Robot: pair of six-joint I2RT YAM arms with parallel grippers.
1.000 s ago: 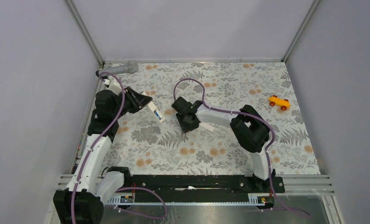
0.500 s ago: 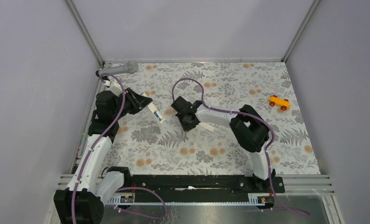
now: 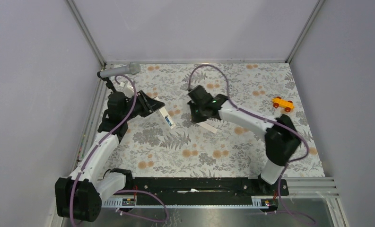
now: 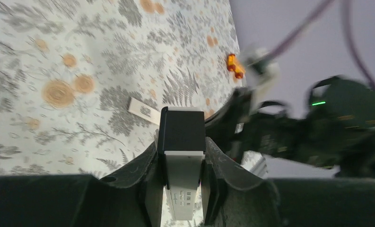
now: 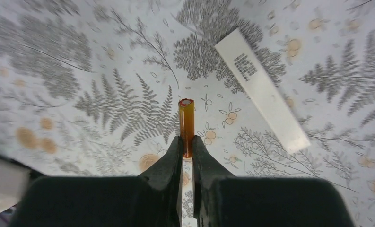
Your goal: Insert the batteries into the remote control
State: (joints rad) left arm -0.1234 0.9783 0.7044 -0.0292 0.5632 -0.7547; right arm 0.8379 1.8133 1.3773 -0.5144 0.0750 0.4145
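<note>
My left gripper (image 3: 153, 105) is shut on the white remote control (image 3: 166, 117), which sticks out towards the mat's middle with a blue spot near its free end. In the left wrist view the remote (image 4: 185, 177) sits clamped between both fingers of the left gripper (image 4: 181, 158), with a dark end face on top. My right gripper (image 3: 199, 113) is shut on an orange battery (image 5: 186, 124). In the right wrist view the right gripper (image 5: 186, 143) holds the battery above the mat. The white cover (image 5: 262, 91) lies flat on the mat to its right; it also shows in the top view (image 3: 209, 126).
An orange-yellow toy car (image 3: 282, 104) sits at the right of the floral mat (image 3: 232, 156). A grey microphone (image 3: 120, 70) on a black tripod stands at the back left corner. Metal frame posts and walls bound the mat.
My left gripper has moved right with the remote. My right gripper has moved up with the battery.
</note>
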